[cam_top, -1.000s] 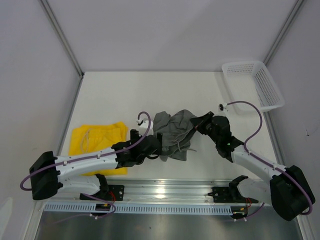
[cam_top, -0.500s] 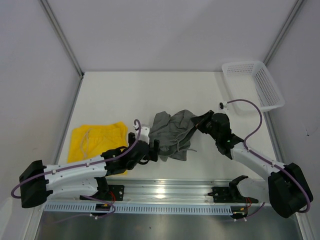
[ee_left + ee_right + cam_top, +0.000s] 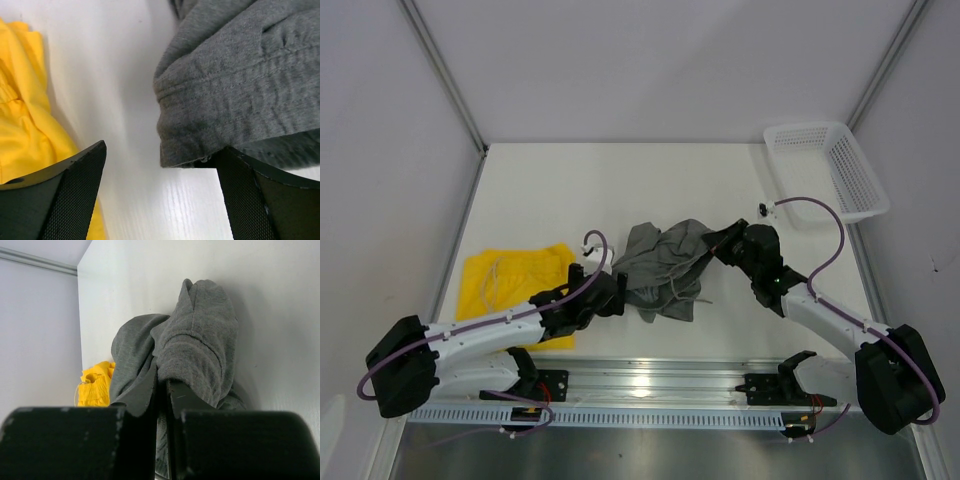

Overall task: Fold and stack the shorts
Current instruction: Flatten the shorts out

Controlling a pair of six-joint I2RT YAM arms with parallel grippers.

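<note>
The left pincer (image 3: 617, 293) lies low over the table (image 3: 570, 190), a little below the middle of the overhead view. Its jaws stand wide apart with nothing held between them. In its own camera, the left pincer (image 3: 164, 150) has its dark fingers (image 3: 70, 195) in the two lower corners of the frame. A stitched hem of the grey shorts (image 3: 240, 75) reaches down into the gap, and its lower edge meets the right-hand finger.

The right pincer (image 3: 718, 244) is just right of centre in the overhead view, clamped on a fold at the right edge of the grey shorts (image 3: 665, 265). Its camera shows the right pincer (image 3: 162, 385) with jaws almost together. The grey shorts (image 3: 200, 335) rise in a bunched hump just above them.

The grey pair sits crumpled in the middle of the table, between the two arms. The yellow shorts (image 3: 515, 275) lie fairly flat at the lower left, near the table's left edge and close beside the left arm. They are apart from the grey pair, with bare table between them. The yellow shorts (image 3: 20, 125) fill the left edge of the left camera's frame, and the yellow shorts (image 3: 97, 385) show small at the mid left of the right camera's. A white basket (image 3: 860, 180) stands at the upper right, well away from both pairs.
</note>
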